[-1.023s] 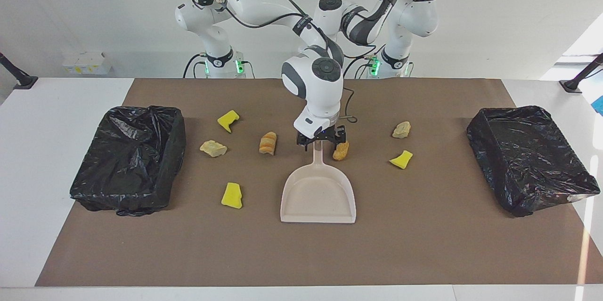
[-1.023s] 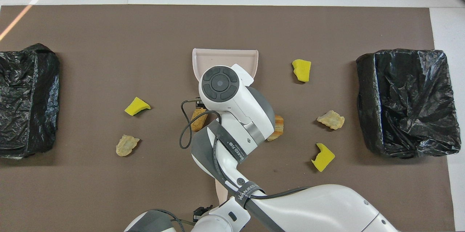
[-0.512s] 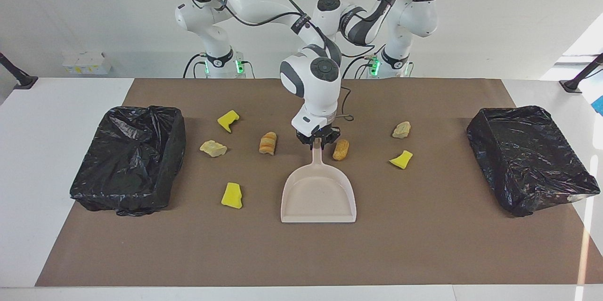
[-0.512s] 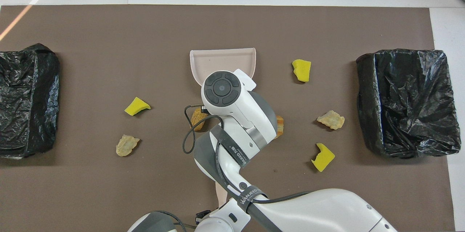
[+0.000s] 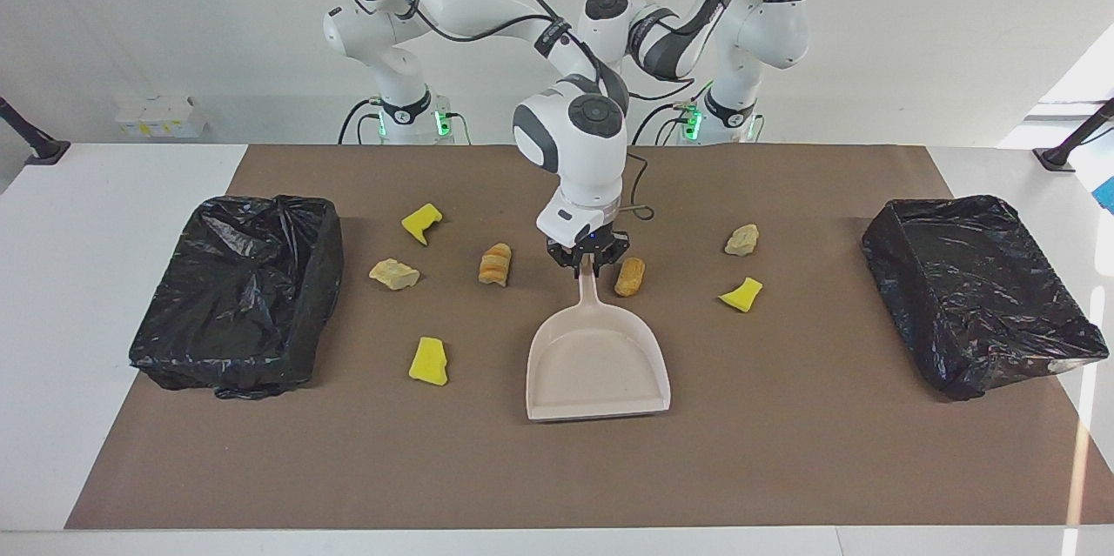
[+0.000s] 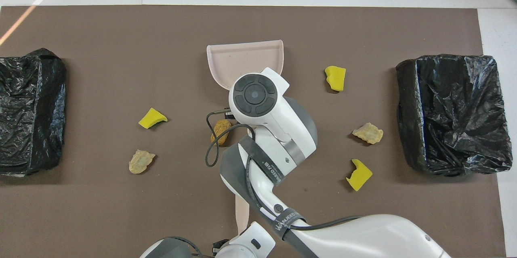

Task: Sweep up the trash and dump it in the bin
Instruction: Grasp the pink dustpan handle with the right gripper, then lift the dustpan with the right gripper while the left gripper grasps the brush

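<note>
So the brown mat [image 5: 783,469] covers most of the table, and there's a bin lined with a black bag at each end of it: one bin [image 5: 235,295] at the right arm's end, the other bin [image 5: 979,291] at the left arm's end. The beige dustpan [image 5: 596,365] sits mid-mat, its mouth facing the mat edge farthest from the robots.

The trash is all loose on the mat, none of it in the pan or the bins:
- three yellow sponge chunks [image 5: 430,361] [image 5: 422,222] [image 5: 741,293]
- two pale stone lumps [image 5: 394,274] [image 5: 742,239]
- two bread rolls [image 5: 495,264] [image 5: 630,277], one on each side of the dustpan handle

The right gripper [image 5: 587,264] is clamped on the dustpan handle close to the pan. The left gripper [image 6: 222,245] only peeks in at the mat edge nearest the robots, fingers closed. A beige strip [image 6: 241,213] pokes out from under the right arm just beside it, but I can't tell if it's holding that.
</note>
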Action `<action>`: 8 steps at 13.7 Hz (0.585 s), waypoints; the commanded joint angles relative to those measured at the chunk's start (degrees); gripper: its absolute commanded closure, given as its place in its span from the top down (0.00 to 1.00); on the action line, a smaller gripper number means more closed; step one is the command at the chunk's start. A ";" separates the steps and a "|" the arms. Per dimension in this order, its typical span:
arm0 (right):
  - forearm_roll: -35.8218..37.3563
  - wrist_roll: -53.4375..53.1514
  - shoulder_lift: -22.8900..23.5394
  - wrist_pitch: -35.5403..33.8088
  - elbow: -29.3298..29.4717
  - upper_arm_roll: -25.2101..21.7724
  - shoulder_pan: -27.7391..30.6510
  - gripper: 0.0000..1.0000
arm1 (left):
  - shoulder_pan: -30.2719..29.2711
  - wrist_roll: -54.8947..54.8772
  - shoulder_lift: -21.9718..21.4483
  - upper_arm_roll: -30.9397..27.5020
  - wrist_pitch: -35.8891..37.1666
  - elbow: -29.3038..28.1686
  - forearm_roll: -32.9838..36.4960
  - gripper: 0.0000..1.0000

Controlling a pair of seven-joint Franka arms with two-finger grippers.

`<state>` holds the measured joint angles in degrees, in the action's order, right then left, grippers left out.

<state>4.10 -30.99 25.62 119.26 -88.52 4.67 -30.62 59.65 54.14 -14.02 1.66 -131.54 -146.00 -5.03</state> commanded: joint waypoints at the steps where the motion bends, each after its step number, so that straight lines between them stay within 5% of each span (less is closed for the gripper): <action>1: 0.03 12.22 -7.93 -0.96 -3.84 0.60 5.47 0.00 | -1.89 1.06 -6.09 -0.43 6.89 0.10 2.12 0.00; 5: 0.46 20.08 -17.25 2.10 -18.67 0.60 5.04 0.00 | -12.68 0.97 -8.13 -0.35 16.73 5.70 3.26 0.00; 8: 0.38 40.58 -21.13 0.98 -25.45 0.52 5.48 0.00 | -22.44 0.36 -7.60 -0.26 17.99 7.57 4.67 0.00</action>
<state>4.09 -1.66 9.14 118.35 -107.04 5.09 -26.14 42.66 54.55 -22.02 0.68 -115.22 -139.74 -1.46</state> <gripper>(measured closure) 0.683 0.740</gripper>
